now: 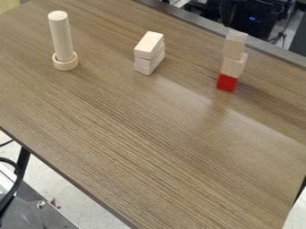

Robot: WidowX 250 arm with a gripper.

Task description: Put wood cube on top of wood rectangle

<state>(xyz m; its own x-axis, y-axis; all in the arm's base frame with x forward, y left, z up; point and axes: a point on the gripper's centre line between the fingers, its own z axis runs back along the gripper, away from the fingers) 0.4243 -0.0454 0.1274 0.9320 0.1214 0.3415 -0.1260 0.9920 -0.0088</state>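
Near eleven o'clock, a rod [61,36] stands in a ring [65,65]. At twelve, the stacked wood rectangles [149,45] seem to await the cube. At half past one, the likely wood cube [235,44] tops a tower above a red block [227,82]; its transfer looks left to do. No writing is legible; whether the gripper's jaws are open, I cannot tell.

Soft light, pale glare across tabletop [137,134]

wood-grain table [131,147] | pale floor [51,172], lower left | dark shape [239,13], upper right, possibly equipment
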